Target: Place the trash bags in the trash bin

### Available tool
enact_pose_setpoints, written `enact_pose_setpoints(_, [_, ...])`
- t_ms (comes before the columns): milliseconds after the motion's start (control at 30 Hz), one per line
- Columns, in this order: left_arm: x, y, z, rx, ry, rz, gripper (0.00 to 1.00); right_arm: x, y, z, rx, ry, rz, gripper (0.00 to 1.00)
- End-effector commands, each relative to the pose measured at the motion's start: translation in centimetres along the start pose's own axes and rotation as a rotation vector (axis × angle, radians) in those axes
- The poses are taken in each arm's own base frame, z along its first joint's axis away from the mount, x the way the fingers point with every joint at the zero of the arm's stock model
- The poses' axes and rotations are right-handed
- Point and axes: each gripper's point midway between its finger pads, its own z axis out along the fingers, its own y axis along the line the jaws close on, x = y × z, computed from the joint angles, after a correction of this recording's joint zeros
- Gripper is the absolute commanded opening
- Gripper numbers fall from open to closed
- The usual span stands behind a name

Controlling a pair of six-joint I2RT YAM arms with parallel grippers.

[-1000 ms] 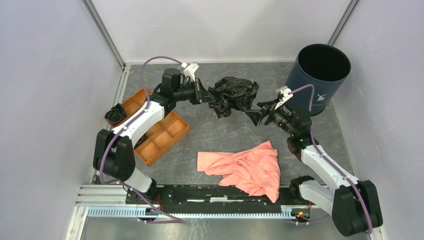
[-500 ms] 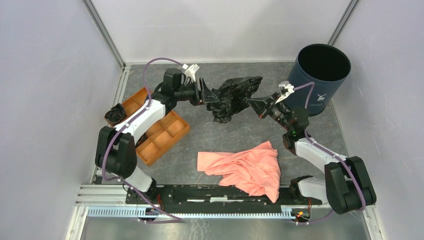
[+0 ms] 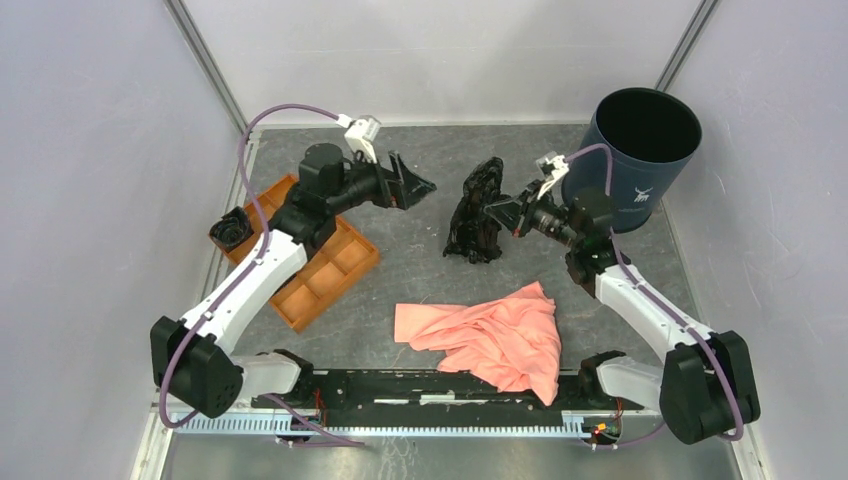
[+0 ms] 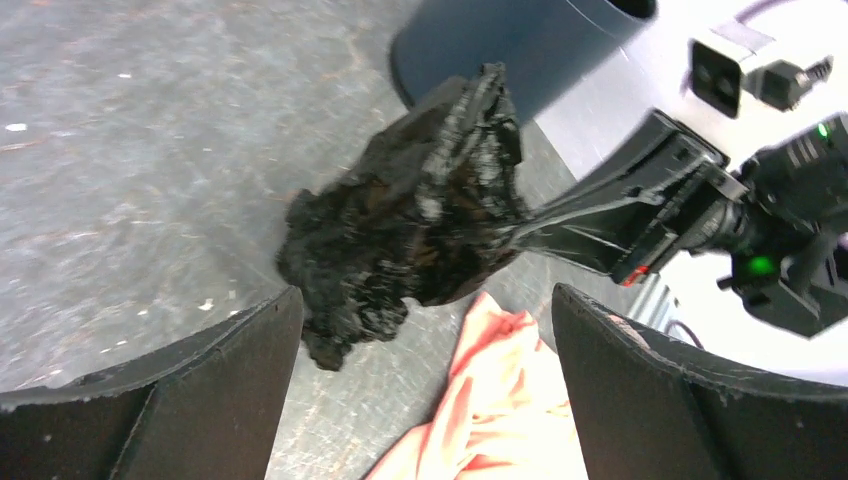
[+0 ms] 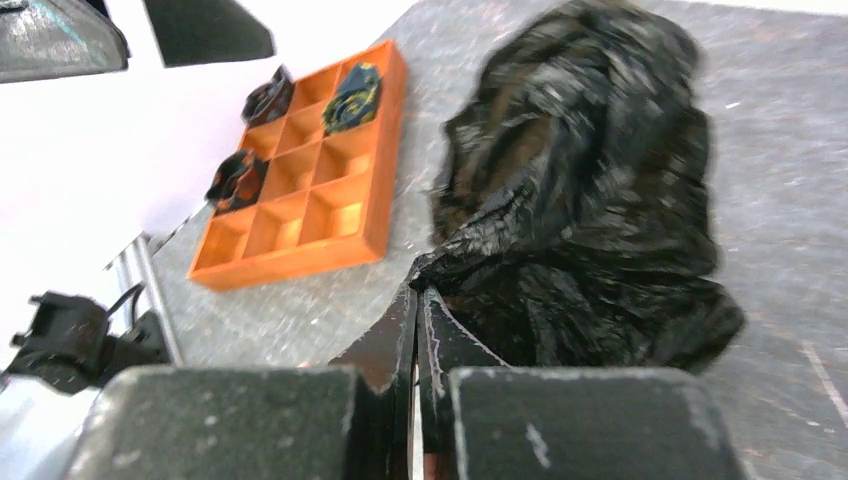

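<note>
A crumpled glossy black trash bag point(image 3: 476, 212) hangs at mid-table, its lower end at the grey floor. My right gripper point(image 3: 506, 209) is shut on the bag's right edge; the right wrist view shows the jaws pressed together at their tips point(image 5: 418, 287), pinching the film of the bag point(image 5: 590, 200). My left gripper point(image 3: 416, 185) is open, a short way left of the bag and apart from it. In the left wrist view its wide-spread fingers point(image 4: 230, 380) frame the bag point(image 4: 420, 220). The navy trash bin point(image 3: 640, 150) stands upright at the back right, behind my right wrist.
An orange compartmented tray point(image 3: 325, 265) lies at the left under my left arm, with small black crumpled wads point(image 5: 352, 100) in some compartments. A salmon-pink cloth point(image 3: 490, 335) is spread near the front centre. Walls close in the table on three sides.
My left gripper opened, let go of the bag and drew back to the left. My right gripper shut on the bag, which now hangs from it alone, bunched narrower.
</note>
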Motion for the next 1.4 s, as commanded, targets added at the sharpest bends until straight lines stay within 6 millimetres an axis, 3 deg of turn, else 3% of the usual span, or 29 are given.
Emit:
enact_pose_setpoints(0, [1.6,-3.0,1.0,0.109,0.024,0.127,1.0,0.0,4.3,0.7,-0.123,0.093,-0.084,0.01])
enact_pose_setpoints(100, [2.0,-3.7,1.1,0.124,0.032,0.135,1.0,0.3,7.2,1.5,-0.184,0.136,-0.139,0.0])
enact_pose_setpoints(233, [1.9,-4.0,0.9,0.132,0.042,0.154,1.0,0.2,9.4,1.5,-0.228,0.131,-0.153,0.01])
enact_pose_setpoints(367, [1.6,-3.2,0.8,0.074,0.036,0.151,0.99,-0.8,9.6,1.1,-0.222,0.103,-0.169,0.01])
enact_pose_setpoints(467, [1.1,-2.1,0.5,0.004,0.017,0.156,0.93,-1.4,9.3,0.9,-0.189,0.091,-0.196,0.0])
enact_pose_setpoints(700, [1.3,-2.6,0.4,0.037,0.011,0.158,0.85,-2.5,7.9,0.3,-0.084,0.068,-0.255,0.0])
enact_pose_setpoints(967, [3.8,-2.0,2.5,0.065,0.124,0.081,0.62,-3.3,8.7,-0.4,-0.105,0.041,-0.268,0.0])
enact_pose_setpoints(1067, [3.8,-2.3,2.5,0.086,0.125,0.092,0.45,-2.7,9.4,-0.4,-0.153,0.062,-0.276,0.0])
enact_pose_setpoints(1267, [1.5,-1.1,1.1,-0.023,0.03,0.174,0.06,0.2,9.5,-0.5,-0.212,0.119,-0.227,0.04])
enact_pose_setpoints(1367, [0.4,0.8,0.2,-0.152,-0.022,0.19,0.02,3.1,9.8,-0.1,-0.254,0.142,-0.125,0.12])
